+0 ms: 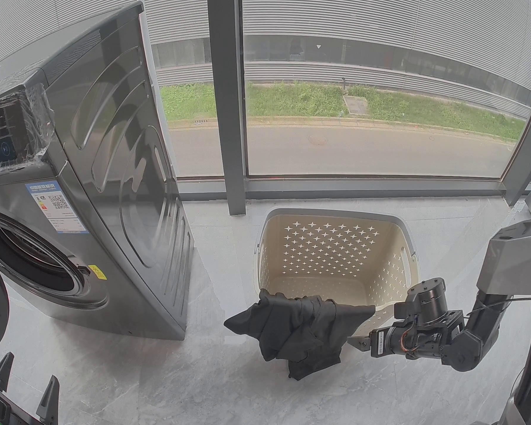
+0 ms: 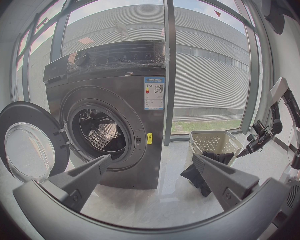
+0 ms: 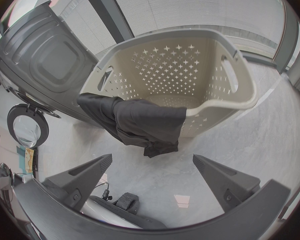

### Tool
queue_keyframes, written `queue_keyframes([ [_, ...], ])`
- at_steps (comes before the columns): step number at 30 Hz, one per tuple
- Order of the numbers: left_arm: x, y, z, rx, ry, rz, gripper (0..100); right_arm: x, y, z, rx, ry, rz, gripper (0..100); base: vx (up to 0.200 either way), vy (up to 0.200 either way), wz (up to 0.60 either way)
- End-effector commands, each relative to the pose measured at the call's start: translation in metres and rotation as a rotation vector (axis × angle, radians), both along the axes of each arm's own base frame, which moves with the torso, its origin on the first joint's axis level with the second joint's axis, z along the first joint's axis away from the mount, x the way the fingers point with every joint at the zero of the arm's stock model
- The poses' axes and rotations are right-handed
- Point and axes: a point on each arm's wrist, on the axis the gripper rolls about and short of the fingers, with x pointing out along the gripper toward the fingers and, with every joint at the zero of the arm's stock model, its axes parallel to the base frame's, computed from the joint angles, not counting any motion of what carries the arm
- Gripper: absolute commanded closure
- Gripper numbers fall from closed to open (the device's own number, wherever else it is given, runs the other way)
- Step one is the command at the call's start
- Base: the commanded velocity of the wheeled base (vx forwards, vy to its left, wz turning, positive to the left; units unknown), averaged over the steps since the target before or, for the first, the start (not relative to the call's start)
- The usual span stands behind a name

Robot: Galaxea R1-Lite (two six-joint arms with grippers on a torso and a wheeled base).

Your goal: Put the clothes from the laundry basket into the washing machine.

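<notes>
Grey washing machine (image 1: 100, 196) stands beside the basket (image 1: 336, 215), door (image 2: 30, 144) open, nothing loaded that I can see. One dark garment (image 1: 301, 332) hangs over the basket's near rim, apparently the last. My right gripper (image 3: 151, 159) sits just beside that rim, spread, empty; left gripper (image 2: 151, 159) spread too, well off.
</notes>
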Motion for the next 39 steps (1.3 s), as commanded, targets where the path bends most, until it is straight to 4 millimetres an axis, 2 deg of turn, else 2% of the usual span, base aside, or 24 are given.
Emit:
queue_keyframes([
  [1,0.000,0.000,-0.004,-0.002,-0.001,-0.001,0,0.005,0.009,-0.027,-0.007,0.070,0.000,0,0.000,0.000,0.00],
  [12,0.000,0.000,-0.004,-0.013,-0.001,0.000,0,0.007,0.027,-0.052,0.029,0.021,0.044,0,0.000,0.000,0.00],
  [26,0.000,0.000,-0.004,-0.013,-0.001,0.000,0,0.005,0.023,-0.044,0.028,0.008,0.046,0,0.000,0.000,0.00],
  [32,0.000,0.000,-0.004,-0.013,-0.001,0.000,0,0.018,0.032,-0.036,0.068,-0.051,0.053,0,0.000,0.000,0.00],
  [39,0.000,0.000,-0.004,-0.013,-0.001,0.002,0,0.029,0.040,-0.036,0.097,-0.078,0.065,0,0.000,0.000,0.00],
])
